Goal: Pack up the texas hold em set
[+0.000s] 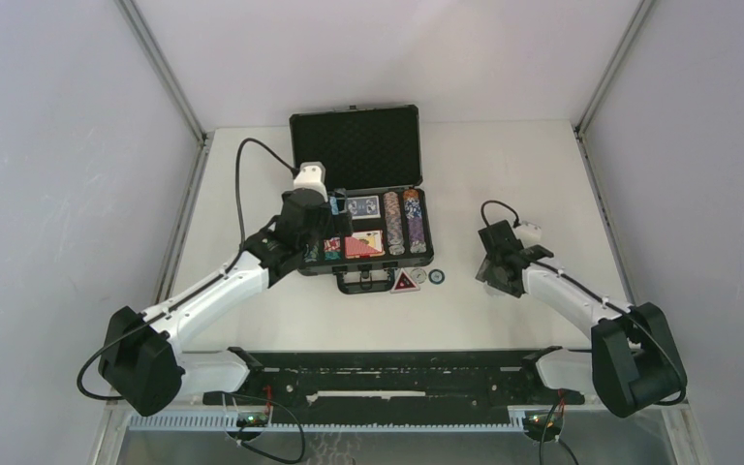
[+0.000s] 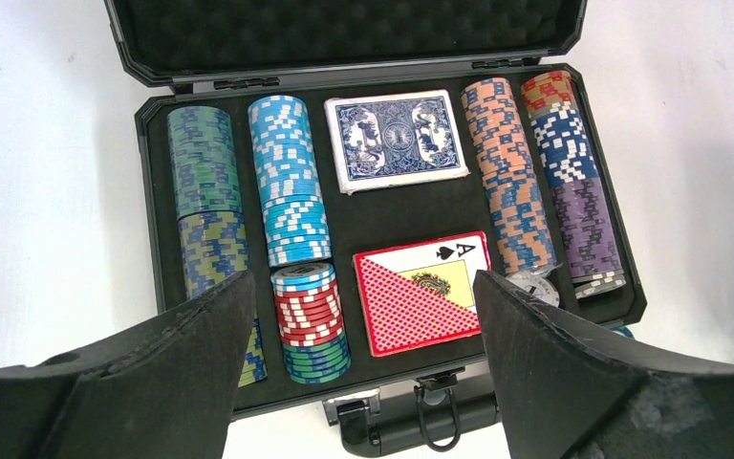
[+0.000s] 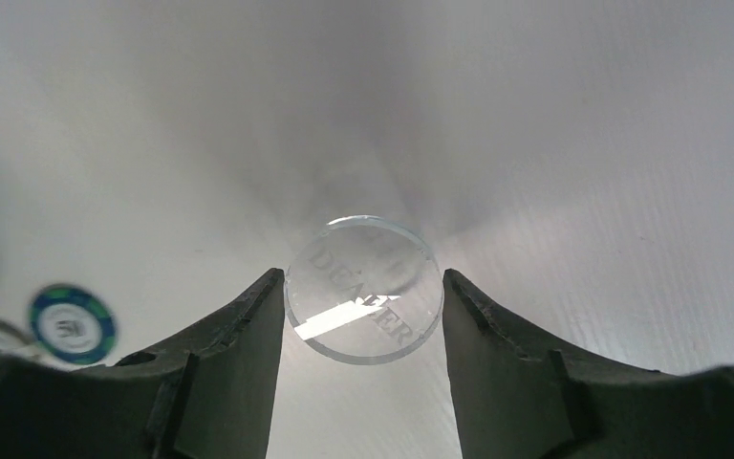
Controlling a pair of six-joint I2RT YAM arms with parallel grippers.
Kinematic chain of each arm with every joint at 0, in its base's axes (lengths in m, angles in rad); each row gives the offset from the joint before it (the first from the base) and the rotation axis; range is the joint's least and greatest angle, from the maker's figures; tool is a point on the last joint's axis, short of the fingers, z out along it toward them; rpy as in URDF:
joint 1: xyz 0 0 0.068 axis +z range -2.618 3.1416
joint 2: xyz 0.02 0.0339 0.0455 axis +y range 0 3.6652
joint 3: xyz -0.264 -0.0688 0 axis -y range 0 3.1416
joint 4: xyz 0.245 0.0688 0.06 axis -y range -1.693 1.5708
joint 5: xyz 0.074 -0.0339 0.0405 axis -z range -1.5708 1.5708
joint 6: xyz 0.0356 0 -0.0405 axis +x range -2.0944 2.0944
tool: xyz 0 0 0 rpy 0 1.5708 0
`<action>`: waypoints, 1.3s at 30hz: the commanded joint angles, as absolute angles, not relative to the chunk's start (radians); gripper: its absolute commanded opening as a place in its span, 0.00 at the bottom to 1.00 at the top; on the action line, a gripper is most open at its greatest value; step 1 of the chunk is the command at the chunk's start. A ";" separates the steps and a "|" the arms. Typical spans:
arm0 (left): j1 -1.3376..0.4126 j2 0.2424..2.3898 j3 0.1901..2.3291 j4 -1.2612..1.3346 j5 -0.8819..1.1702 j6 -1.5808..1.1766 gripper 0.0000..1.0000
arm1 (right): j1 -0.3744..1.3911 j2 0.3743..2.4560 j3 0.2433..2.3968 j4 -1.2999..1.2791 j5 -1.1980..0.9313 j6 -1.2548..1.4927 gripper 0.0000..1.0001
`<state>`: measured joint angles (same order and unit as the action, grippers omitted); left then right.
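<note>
**Right tool** (image 3: 363, 275) — closed on the rim of a clear round button (image 3: 363, 292) engraved "DEALER", low over the table (image 1: 542, 174) at right of centre. The open case (image 1: 354, 145) lies to its left, beyond a loose chip (image 3: 72, 325), so the carry should run leftward. The disc has no long axis.

**Left tool** (image 2: 363, 277) — wide open and empty above the case, where the red deck (image 2: 420, 296) shows an ace of spades, "A".

The clear round plastic button (image 3: 363, 287) reads "DEALER". The blue-and-green round chip (image 3: 72, 325) shows "50". The red card deck (image 2: 420, 292) bears an "A" with a spade.
</note>
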<state>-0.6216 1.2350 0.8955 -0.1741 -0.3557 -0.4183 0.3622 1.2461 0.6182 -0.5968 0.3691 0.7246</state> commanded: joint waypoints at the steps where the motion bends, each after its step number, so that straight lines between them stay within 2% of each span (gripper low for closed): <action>1: -0.611 1.216 0.903 -0.164 -0.366 -0.423 0.89 | 0.399 1.238 0.725 -0.606 0.418 0.717 0.47; 11: -0.540 1.197 0.876 -0.184 -0.361 -0.522 0.87 | 0.522 1.372 0.934 -0.600 0.444 0.679 0.46; 18: -0.437 1.161 0.825 -0.200 -0.343 -0.587 0.86 | 0.620 1.543 1.197 -0.603 0.444 0.625 0.45; 30: -0.404 1.117 0.766 -0.212 -0.376 -0.591 0.86 | 0.698 1.938 1.680 -0.653 0.406 0.513 0.45; 39: -0.392 1.118 0.733 -0.181 -0.371 -0.593 0.87 | 0.723 2.157 1.975 -0.697 0.354 0.458 0.47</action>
